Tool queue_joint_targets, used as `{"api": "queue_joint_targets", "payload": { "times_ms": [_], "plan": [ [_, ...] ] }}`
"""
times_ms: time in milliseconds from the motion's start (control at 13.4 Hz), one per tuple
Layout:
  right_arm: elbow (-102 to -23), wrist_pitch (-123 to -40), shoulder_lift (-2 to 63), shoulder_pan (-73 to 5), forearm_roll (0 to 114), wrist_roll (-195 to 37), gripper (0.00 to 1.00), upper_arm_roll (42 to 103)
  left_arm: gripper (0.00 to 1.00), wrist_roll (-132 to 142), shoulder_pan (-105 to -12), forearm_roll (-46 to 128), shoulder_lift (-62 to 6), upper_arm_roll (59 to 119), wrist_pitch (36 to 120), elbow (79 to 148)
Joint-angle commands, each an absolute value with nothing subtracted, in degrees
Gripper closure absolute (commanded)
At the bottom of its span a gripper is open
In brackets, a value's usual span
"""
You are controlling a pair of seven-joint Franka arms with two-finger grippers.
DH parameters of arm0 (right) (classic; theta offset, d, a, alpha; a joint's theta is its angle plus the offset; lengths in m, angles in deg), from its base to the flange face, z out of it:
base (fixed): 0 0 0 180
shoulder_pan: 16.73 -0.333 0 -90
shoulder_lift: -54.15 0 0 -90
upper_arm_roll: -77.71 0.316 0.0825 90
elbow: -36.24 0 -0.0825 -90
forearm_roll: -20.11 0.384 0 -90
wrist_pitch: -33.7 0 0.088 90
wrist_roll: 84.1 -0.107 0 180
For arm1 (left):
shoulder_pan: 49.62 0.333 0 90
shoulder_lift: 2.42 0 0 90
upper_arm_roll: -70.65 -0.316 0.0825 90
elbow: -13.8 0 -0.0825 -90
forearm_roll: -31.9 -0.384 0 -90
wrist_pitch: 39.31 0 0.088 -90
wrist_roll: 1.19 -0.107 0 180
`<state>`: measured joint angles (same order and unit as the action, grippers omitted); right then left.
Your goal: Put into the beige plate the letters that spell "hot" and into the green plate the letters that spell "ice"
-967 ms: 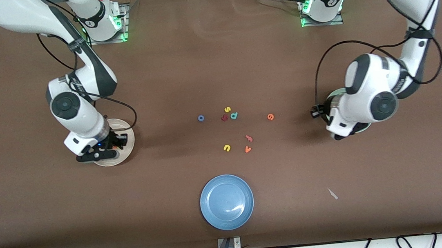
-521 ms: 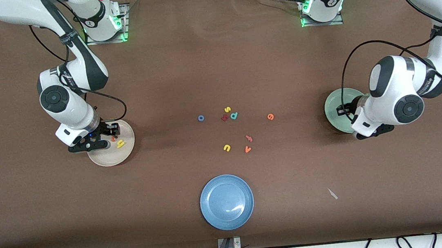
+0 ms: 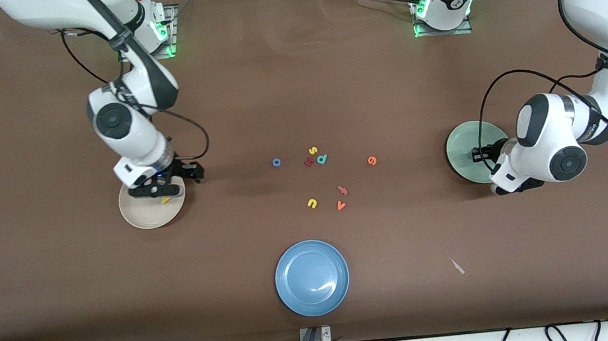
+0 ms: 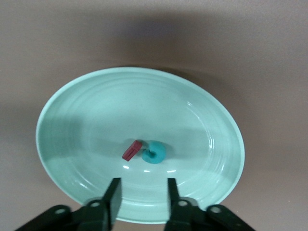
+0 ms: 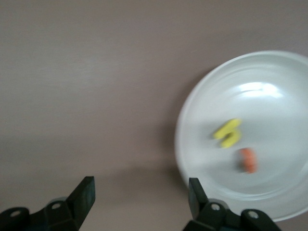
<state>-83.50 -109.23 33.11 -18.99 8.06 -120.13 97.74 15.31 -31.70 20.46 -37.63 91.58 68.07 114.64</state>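
Observation:
The beige plate holds the yellow h and the orange t. My right gripper hangs open and empty over that plate's rim, on the side toward the table's middle. On the green plate lie the dark red i and the teal c. Above this plate's rim my left gripper is open, with nothing between its fingers. The blue o and the orange e lie on the table between the plates.
Mid-table also lie a yellow s, a dark red letter, a teal letter, a salmon letter, a yellow u and an orange v. A blue plate sits nearer the front camera.
The right gripper has opened, leaving the yellow h on the beige plate, and swung toward the table's middle. The left arm has shifted over the green plate and lowered, and its gripper opened.

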Motion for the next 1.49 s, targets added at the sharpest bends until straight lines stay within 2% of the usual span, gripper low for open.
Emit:
{"api": "queue_joint_targets", "payload": {
  "times_ms": [0, 372, 595, 892, 1041, 1115, 1413],
  "plan": [
    [-79.2, -109.6, 29.7, -24.3, 8.3, -129.8, 0.13, 97.7, 0.00, 15.3, -31.7, 19.4, -36.4, 92.6, 67.9, 113.8],
    [-72.1, -109.6, 23.0, -36.7, 4.3, -148.0, 0.13, 95.6, 0.02, 33.3, -33.3, 24.2, -36.1, 99.8, 68.3, 111.8],
    [-68.4, -109.5, 18.1, -42.3, -3.4, -158.3, 0.13, 93.2, 0.08, 44.6, -39.4, 25.9, -36.8, 100.0, 76.3, 111.8],
    [-66.4, -109.5, 15.0, -44.2, -7.6, -164.0, 0.14, 93.0, 0.17, 55.9, -46.9, 25.0, -41.2, 99.6, 87.5, 111.9],
    [-65.6, -109.5, 13.5, -44.7, -9.4, -165.9, 0.15, 93.0, 0.22, 58.9, -49.2, 23.5, -42.5, 99.1, 88.8, 112.2],
    [-65.4, -109.5, 13.2, -44.7, -10.3, -167.0, 0.17, 93.1, 0.25, 60.1, -49.6, 22.3, -42.9, 99.1, 88.8, 112.4],
    [-65.5, -109.6, 12.9, -44.7, -11.5, -167.2, 0.36, 93.1, 0.29, 61.2, -50.8, 21.2, -43.7, 99.1, 88.8, 114.3]
  ]
}}
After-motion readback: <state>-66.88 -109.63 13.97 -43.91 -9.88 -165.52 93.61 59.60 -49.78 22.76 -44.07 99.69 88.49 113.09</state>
